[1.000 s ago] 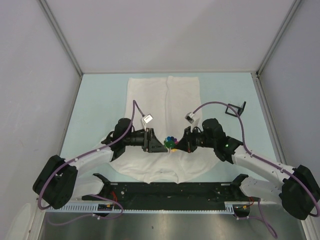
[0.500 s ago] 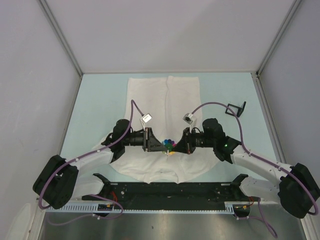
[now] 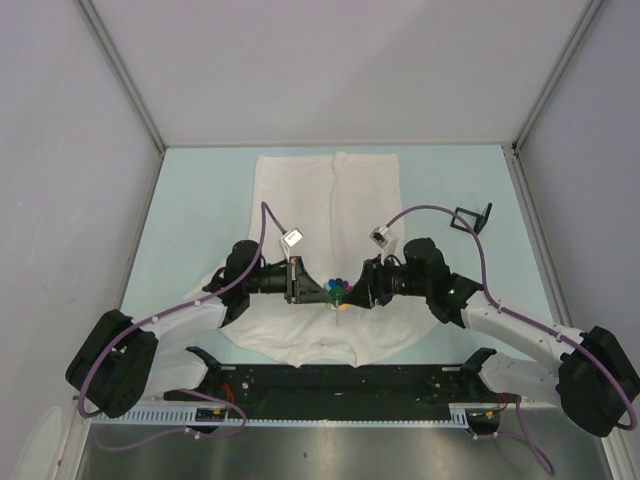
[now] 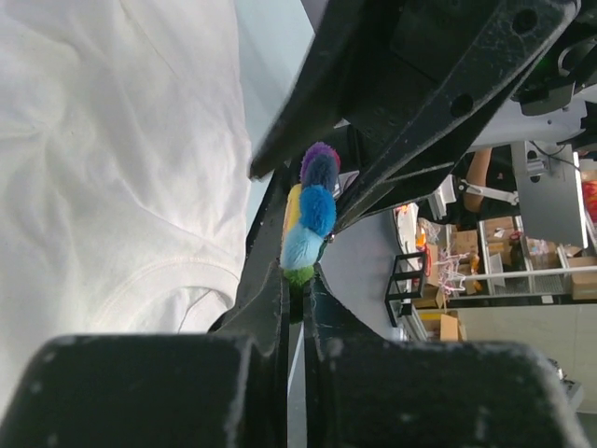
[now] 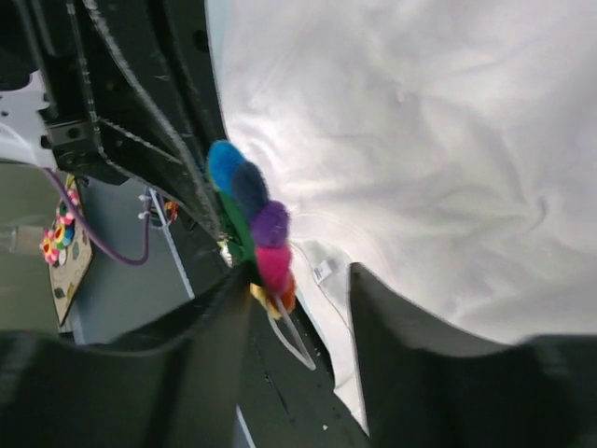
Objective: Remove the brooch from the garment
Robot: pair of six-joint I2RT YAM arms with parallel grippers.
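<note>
From above we see both arms meeting at the small rainbow-petalled flower brooch [image 3: 341,290], over the large white cloth T-shirt [image 3: 330,190] on the table [image 3: 200,200]. Only the wrist views tell more: the left gripper [image 4: 298,280] is clamped on the brooch's edge, and the right gripper [image 5: 298,280] has its fingers apart, the brooch by one finger.

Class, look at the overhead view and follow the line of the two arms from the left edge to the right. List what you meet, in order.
In order: left arm → left gripper → brooch → right gripper → right arm. The white T-shirt lies under the middle three, so it is left out.
</note>
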